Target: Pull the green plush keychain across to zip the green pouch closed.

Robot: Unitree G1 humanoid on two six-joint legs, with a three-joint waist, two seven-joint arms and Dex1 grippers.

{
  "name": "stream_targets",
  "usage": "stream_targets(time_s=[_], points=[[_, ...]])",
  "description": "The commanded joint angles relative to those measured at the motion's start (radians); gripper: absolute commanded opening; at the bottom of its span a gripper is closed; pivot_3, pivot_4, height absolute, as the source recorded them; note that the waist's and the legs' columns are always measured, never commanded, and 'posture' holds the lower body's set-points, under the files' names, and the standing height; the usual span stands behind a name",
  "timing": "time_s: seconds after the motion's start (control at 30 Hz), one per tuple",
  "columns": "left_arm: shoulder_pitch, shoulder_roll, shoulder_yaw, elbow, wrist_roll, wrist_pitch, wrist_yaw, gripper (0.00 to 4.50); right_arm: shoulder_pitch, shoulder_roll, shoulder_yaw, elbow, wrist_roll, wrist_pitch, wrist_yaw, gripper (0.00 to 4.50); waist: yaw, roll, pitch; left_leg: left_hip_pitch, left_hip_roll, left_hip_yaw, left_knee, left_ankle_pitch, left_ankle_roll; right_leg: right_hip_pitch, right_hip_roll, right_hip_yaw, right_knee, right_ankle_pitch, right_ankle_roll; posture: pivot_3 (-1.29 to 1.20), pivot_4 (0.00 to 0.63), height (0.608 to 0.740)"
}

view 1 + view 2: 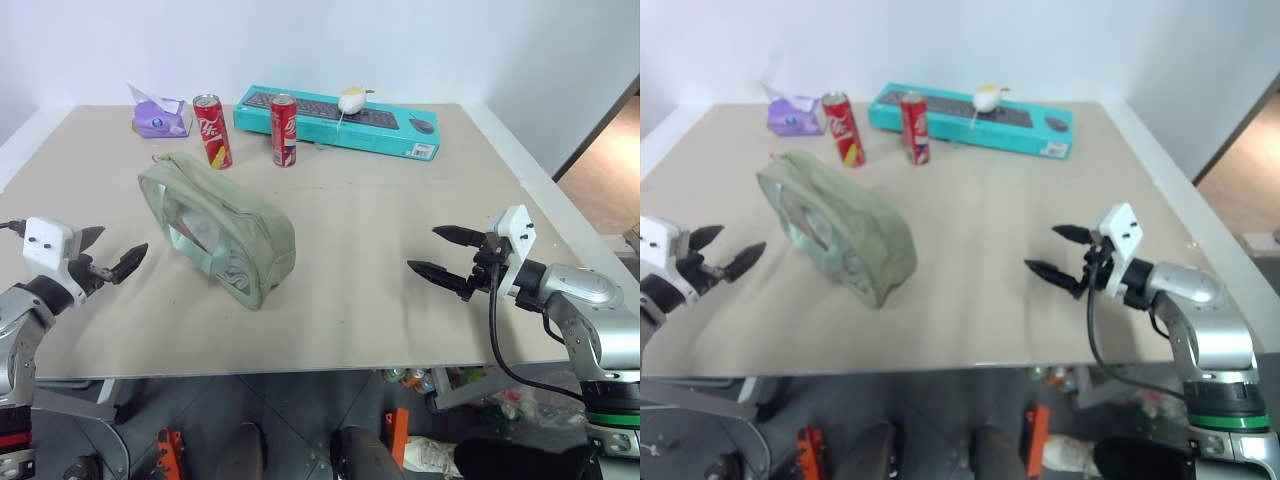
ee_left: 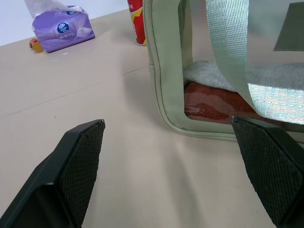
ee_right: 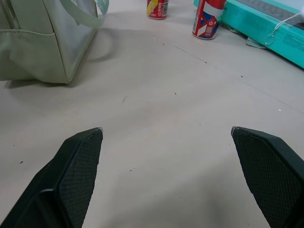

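Beige table (image 1: 380, 260), green pouch (image 1: 215, 225) mid, L gripper (image 1: 112, 252) & R gripper (image 1: 438, 252) both spread, empty

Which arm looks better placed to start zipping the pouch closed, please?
Probably the left. The left gripper, open, sits just beside the pouch, which looms close in its wrist view. The right gripper, also open, stands well apart over bare table.

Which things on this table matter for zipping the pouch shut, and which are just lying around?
For the job:
- green pouch, lying mid-table
- left gripper and right gripper, both with jaws open and holding nothing

Just lying about:
- two red cans
- teal keyboard box
- purple tissue pack

The plush keychain can't be made out.
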Motion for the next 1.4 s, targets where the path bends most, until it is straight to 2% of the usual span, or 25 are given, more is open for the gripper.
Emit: stream_targets(time_s=[0.03,0.43,0.6,0.83,0.97,1.17,1.4], points=[[-0.018,0.013,0.024,-0.019,-0.016,-0.015,-0.004,4.40,-0.016,-0.003,-0.016,-0.007,0.001,-0.014,-0.006,4.50,0.000,0.000,0.000,0.000,0.000,0.000,0.000,0.000,0.000,0.000,0.000,0.000,0.000,0.000,0.000,0.00,0.150,0.740],[-0.055,0.015,0.022,0.000,-0.056,-0.017,-0.053,4.40,-0.007,0.006,-0.017,-0.010,0.006,-0.014,-0.013,4.50,0.000,0.000,0.000,0.000,0.000,0.000,0.000,0.000,0.000,0.000,0.000,0.000,0.000,0.000,0.000,0.00,0.150,0.740],[-0.077,0.024,0.031,0.016,-0.053,-0.031,-0.067,4.40,-0.016,0.005,-0.037,-0.033,0.069,0.041,0.004,4.50,0.000,0.000,0.000,0.000,0.000,0.000,0.000,0.000,0.000,0.000,0.000,0.000,0.000,0.000,0.000,0.00,0.150,0.740],[-0.246,0.177,0.061,0.067,-0.138,-0.019,-0.238,4.40,-0.087,-0.063,-0.028,-0.154,0.225,0.212,0.087,4.50,0.000,-0.001,0.000,0.000,0.002,0.000,0.000,0.000,0.000,-0.001,0.003,0.000,0.000,0.000,-0.001,0.00,0.150,0.740],[-0.417,0.270,-0.102,0.133,-0.136,0.007,-0.500,4.40,-0.188,-0.084,0.014,-0.184,0.272,0.280,0.116,4.50,0.000,-0.001,0.000,0.000,0.002,0.000,0.000,0.000,0.000,0.000,0.003,0.000,0.000,0.000,-0.002,0.00,0.150,0.740],[-0.571,0.252,-0.287,0.266,-0.056,-0.064,-0.733,4.40,-0.244,-0.076,0.041,-0.158,0.235,0.258,0.117,4.50,0.000,-0.001,0.000,-0.001,0.002,0.001,0.000,-0.001,0.000,-0.001,0.004,0.001,0.000,0.000,-0.001,0.00,0.150,0.740],[-0.847,0.185,-0.444,0.551,0.053,-0.191,-0.916,4.40,-0.289,-0.080,0.010,-0.237,0.284,0.307,0.075,4.50,0.000,-0.001,0.000,-0.012,0.004,0.000,0.003,-0.001,0.001,-0.013,0.008,0.001,0.003,0.003,0.001,0.00,0.150,0.740]])
